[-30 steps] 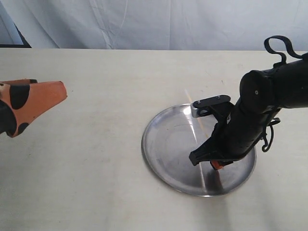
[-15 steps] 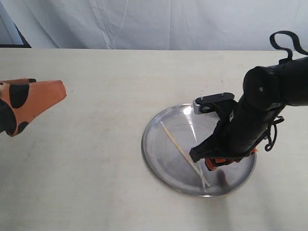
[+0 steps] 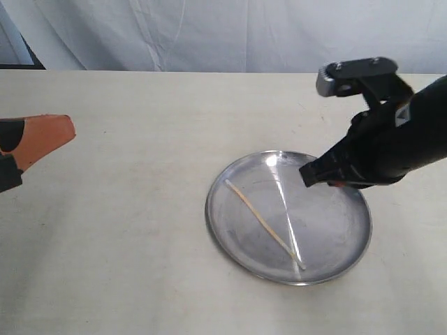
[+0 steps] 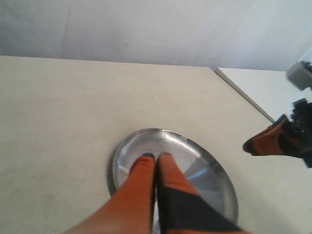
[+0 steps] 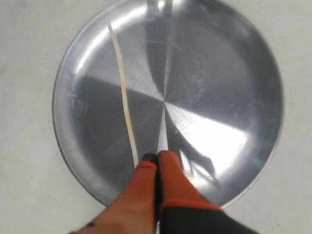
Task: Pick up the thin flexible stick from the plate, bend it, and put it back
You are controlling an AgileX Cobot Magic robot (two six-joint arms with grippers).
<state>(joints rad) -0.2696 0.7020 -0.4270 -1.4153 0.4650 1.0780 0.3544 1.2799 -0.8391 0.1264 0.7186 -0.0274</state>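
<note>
The thin stick (image 3: 262, 222) lies flat and straight on the silver plate (image 3: 349, 241), running diagonally across its left half. In the right wrist view the stick (image 5: 124, 97) ends just beside my fingertips. My right gripper (image 3: 334, 184) hangs above the plate's far right rim, mostly hidden under its black arm. Its orange fingers (image 5: 157, 157) are shut with nothing between them, above the plate (image 5: 253, 73). My left gripper (image 3: 70, 127) floats at the far left of the table, well away from the plate. It is shut and empty (image 4: 155, 156), pointing toward the plate (image 4: 217, 163).
The pale table (image 3: 140, 209) spreads around the plate, with a white cloth backdrop (image 3: 230, 35) behind its far edge. In the left wrist view the right gripper's orange tip (image 4: 267, 142) shows beyond the plate, near the table's edge (image 4: 243, 95).
The right gripper has risen off the plate and drawn back, leaving the stick lying on the plate. The left gripper has closed.
</note>
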